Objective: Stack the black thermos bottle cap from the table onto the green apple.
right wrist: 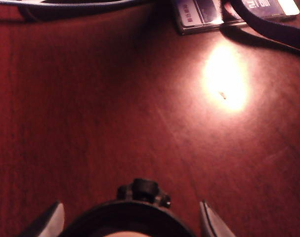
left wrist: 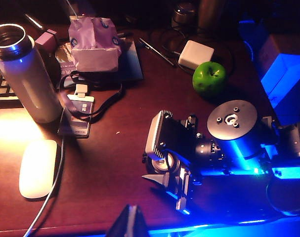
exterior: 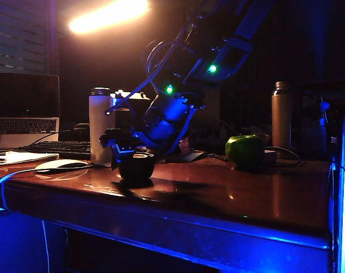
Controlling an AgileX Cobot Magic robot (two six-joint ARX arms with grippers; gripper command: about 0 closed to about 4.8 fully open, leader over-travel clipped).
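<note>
The right gripper is low over the table near its front edge, one finger on each side of the black thermos bottle cap. The cap stands on the wood between them, but whether the fingers press its sides yet cannot be told. The green apple sits well apart from the cap, toward the table's right edge, just beside a white power adapter. A tall pale grey bottle stands behind the cap, a white mouse lies near the left edge, and a bronze bottle rises at the back. Of the left gripper only a dark tip shows above the front edge, but it is shut and empty.
</note>
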